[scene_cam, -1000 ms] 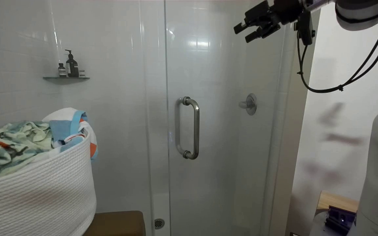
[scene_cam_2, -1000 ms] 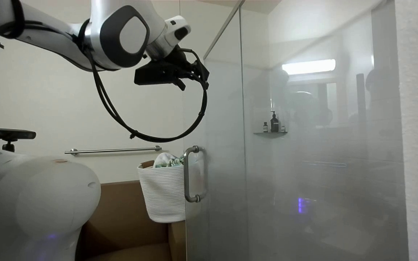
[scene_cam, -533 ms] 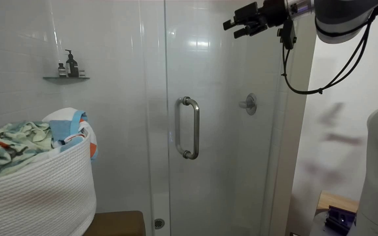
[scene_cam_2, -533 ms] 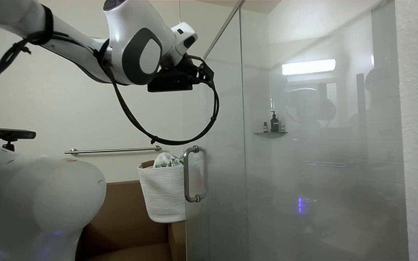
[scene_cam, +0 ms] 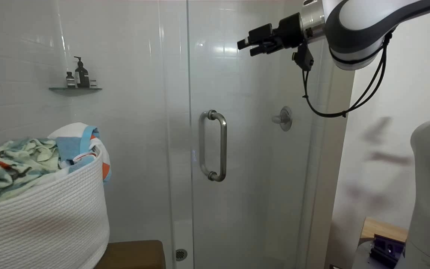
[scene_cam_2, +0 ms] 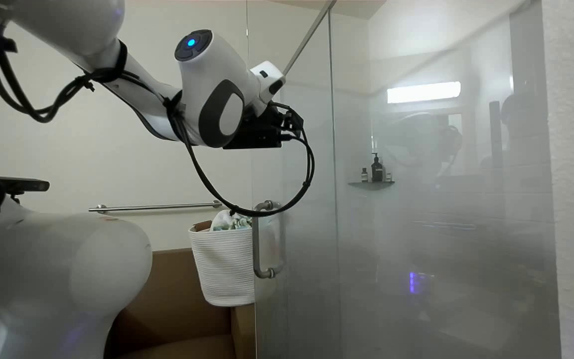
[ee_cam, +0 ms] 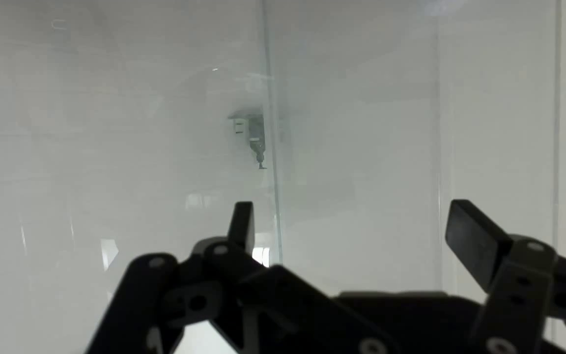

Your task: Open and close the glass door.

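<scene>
Pale shower walls [scene_cam: 17,99] fill the background. In an exterior view the glass door [scene_cam: 252,160], right of centre, looks closed, its handle [scene_cam: 223,149] untouched; opening and closing both presumably remain. The fingers [scene_cam: 242,44], upper right, stand apart, holding nothing.

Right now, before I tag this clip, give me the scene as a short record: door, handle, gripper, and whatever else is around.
Glass door: clear; whether it is fully shut cannot be told
Handle: vertical metal bar, not gripped
Gripper: open, holding nothing; in an exterior view it appears higher than the handle and apart from it
White basket: filled with cloths
Corner shelf: seen through the glass, with a dark pump bottle and a small bottle
Towel bar: mounted on the wall
</scene>
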Robot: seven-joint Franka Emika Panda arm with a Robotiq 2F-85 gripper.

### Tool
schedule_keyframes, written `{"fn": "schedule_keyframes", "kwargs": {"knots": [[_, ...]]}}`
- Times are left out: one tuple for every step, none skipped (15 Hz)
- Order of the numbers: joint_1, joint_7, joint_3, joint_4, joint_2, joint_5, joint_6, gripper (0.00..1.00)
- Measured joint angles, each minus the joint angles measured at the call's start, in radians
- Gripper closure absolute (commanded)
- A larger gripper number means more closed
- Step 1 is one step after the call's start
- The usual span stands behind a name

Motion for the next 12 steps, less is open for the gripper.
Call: {"fn": "schedule_keyframes", "kwargs": {"knots": [[0.008,-0.003,-0.011,0.0,0.022,-0.012,0.027,0.0],[0.014,-0.005,-0.021,0.0,0.045,-0.026,0.057,0.0],[0.017,-0.005,-0.03,0.0,0.068,-0.041,0.085,0.0],[0.021,-0.005,-0.04,0.001,0.088,-0.057,0.116,0.0],[0.025,-0.005,-0.05,0.001,0.107,-0.074,0.146,0.0],[0.027,-0.005,-0.06,0.003,0.125,-0.092,0.173,0.0],[0.03,-0.005,-0.07,0.005,0.144,-0.111,0.198,0.0],[0.032,-0.005,-0.078,0.011,0.158,-0.13,0.209,0.0],[0.034,-0.005,-0.085,0.021,0.166,-0.139,0.206,0.0],[0.038,-0.008,-0.092,0.03,0.169,-0.143,0.204,0.0],[0.041,-0.012,-0.099,0.038,0.171,-0.145,0.203,0.0],[0.045,-0.015,-0.106,0.046,0.174,-0.145,0.203,0.0]]}}
